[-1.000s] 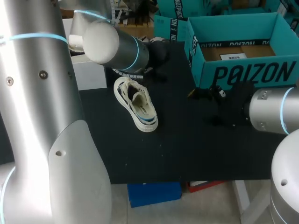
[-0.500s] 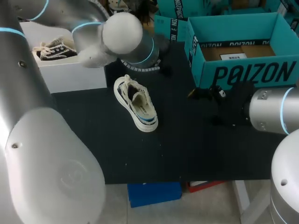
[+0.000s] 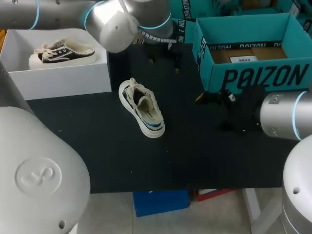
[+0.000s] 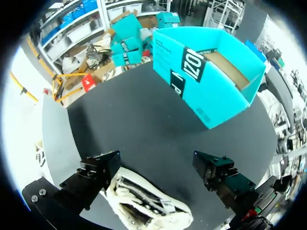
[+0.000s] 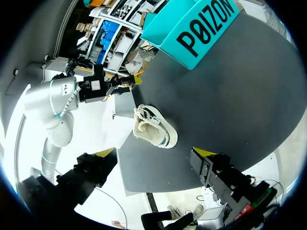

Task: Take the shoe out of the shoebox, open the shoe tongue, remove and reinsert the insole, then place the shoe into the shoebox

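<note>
Head view: cream low-top canvas shoe (image 3: 142, 108) upright on black surface (image 3: 195, 156), near teal cardboard shoebox (image 3: 253, 73). Left fingers (image 4: 96, 172) spread, empty; right fingers (image 5: 216, 172) likewise.

Black table (image 3: 195, 156) carrying three things: a cream low-top shoe (image 3: 142, 108) near the middle, an open teal shoebox (image 3: 258, 75) well apart at the far right, and a white box (image 3: 68, 80) at the left edge.
</note>
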